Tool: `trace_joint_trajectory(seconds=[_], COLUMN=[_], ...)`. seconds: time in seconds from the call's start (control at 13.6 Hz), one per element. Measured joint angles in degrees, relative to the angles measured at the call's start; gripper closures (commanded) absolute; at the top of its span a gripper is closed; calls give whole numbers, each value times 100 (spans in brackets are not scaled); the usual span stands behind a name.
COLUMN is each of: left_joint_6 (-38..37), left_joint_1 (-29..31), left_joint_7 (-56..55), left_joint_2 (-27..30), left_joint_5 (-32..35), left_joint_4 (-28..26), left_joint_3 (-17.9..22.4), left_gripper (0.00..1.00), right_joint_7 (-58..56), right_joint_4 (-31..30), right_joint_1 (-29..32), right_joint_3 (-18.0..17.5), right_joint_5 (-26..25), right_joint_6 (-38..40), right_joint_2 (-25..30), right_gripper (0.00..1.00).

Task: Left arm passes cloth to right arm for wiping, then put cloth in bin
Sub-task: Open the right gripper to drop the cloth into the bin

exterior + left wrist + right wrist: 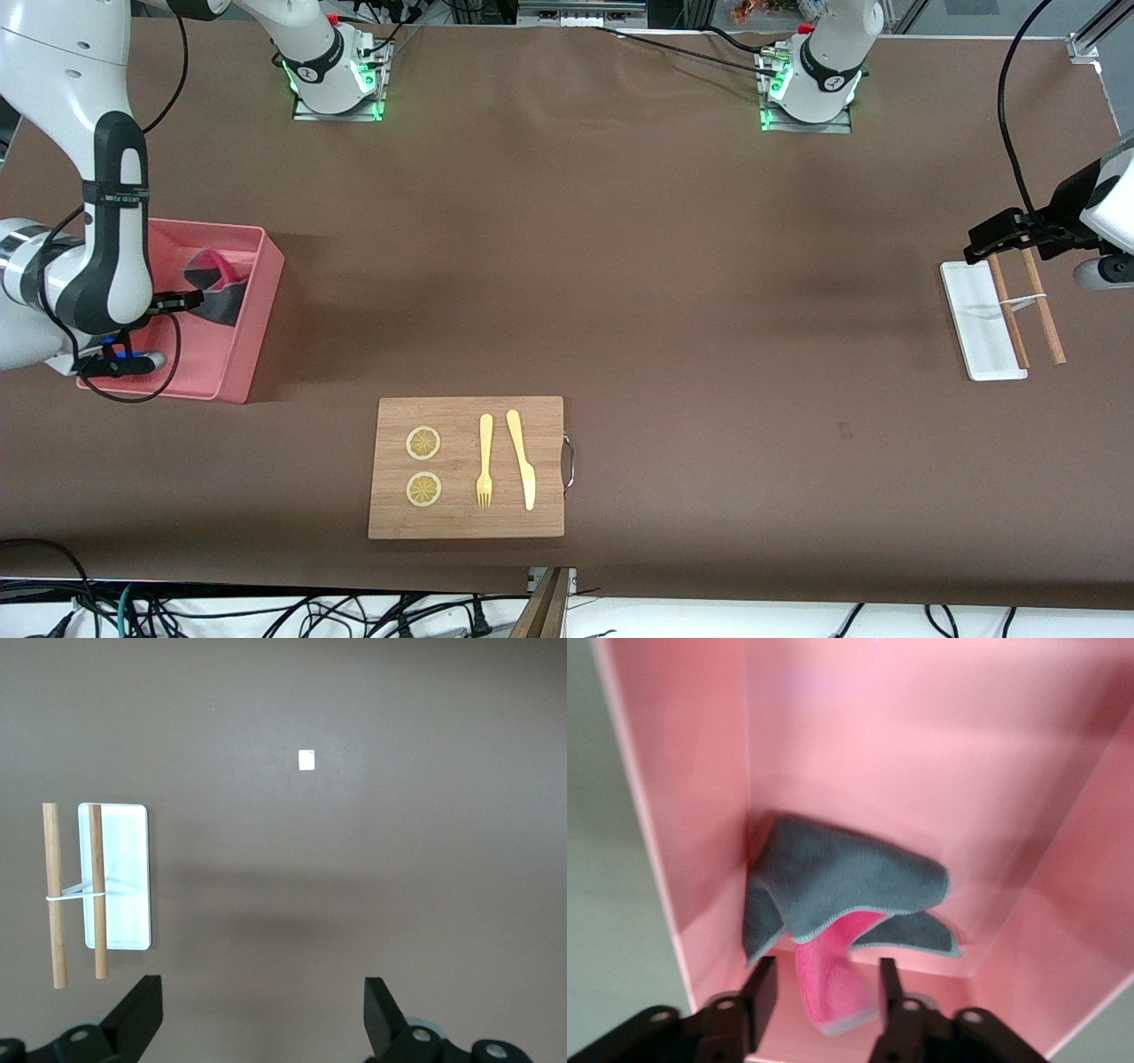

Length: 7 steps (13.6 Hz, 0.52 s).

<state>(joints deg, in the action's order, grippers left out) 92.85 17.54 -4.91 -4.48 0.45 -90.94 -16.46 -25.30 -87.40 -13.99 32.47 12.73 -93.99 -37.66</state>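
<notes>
Nearest the camera sits a wooden board (467,468). At the bin (252,315), the crumpled grey-and-magenta cloth (842,904) lies inside, between the right pincer's (824,997) parted fingers; the left pincer (261,1019) waits wide.

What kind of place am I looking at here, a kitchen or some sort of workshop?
Most likely a robotics lab, set up as a mock kitchen. Two robot arms are bolted to a cloth-covered table, loose cables trail along its edge, and the props are simple: a wooden board with cutlery and a pink bin.

The cloth (842,881) lies in the bin (257,292) (right arm's end).
</notes>
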Motion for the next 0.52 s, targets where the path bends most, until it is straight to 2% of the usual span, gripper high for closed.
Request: trace_joint_trajectory(seconds=[0.15, 0.52], left_joint_6=[-3, -11], left_joint_1=[-2, -5], left_joint_7=[0, 0], left_joint_2=[0, -1], left_joint_5=[0, 0], left_joint_4=[12, 59], left_joint_3=[0, -2], left_gripper=[0, 0], right_joint_7=[95, 970], right_joint_4=[331, 1449], right_joint_1=[-4, -98], right_joint_3=[4, 15], right_joint_5=[66, 133], right_joint_6=[186, 1606], right_joint_2=[93, 364], right_gripper=[0, 0])
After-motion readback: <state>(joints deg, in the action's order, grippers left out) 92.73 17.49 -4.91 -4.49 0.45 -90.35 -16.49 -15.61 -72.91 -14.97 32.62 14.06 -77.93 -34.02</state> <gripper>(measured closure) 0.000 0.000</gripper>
